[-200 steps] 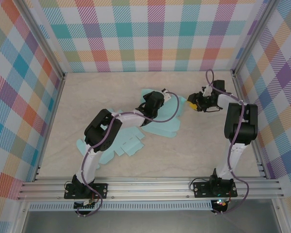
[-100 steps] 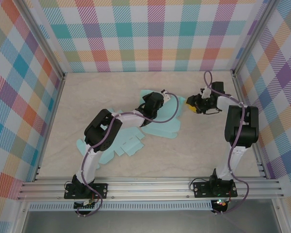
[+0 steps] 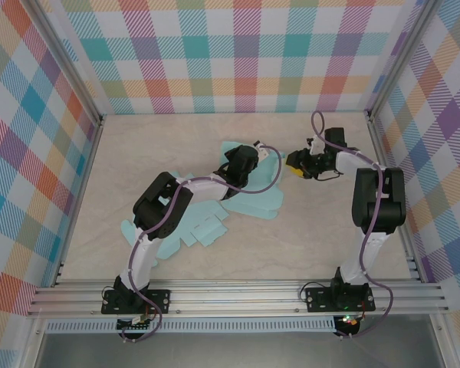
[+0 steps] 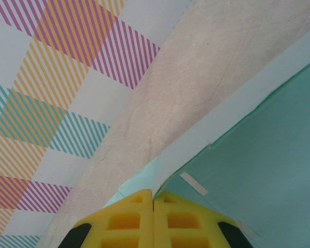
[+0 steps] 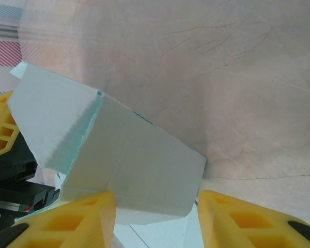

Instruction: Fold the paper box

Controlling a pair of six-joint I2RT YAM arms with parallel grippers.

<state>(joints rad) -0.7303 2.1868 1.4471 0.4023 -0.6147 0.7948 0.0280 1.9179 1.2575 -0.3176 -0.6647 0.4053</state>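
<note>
Two pincers | left pincer [image 4: 154,206] clenched, seemingly on paper box [image 4: 268,155] edge | right pincer [image 5: 154,201] released astride flap [image 5: 134,170] | we fear off-crease closing would crumple it

A pale beige surface [image 3: 330,245] with faint marble-like veining spreads wide. Checked walls [image 3: 245,54] in teal, orange, pink, purple and yellow stripes close it in at the back and both sides. Along the near edge run silvery metal rails [image 3: 238,295], possibly slotted aluminium.
</note>
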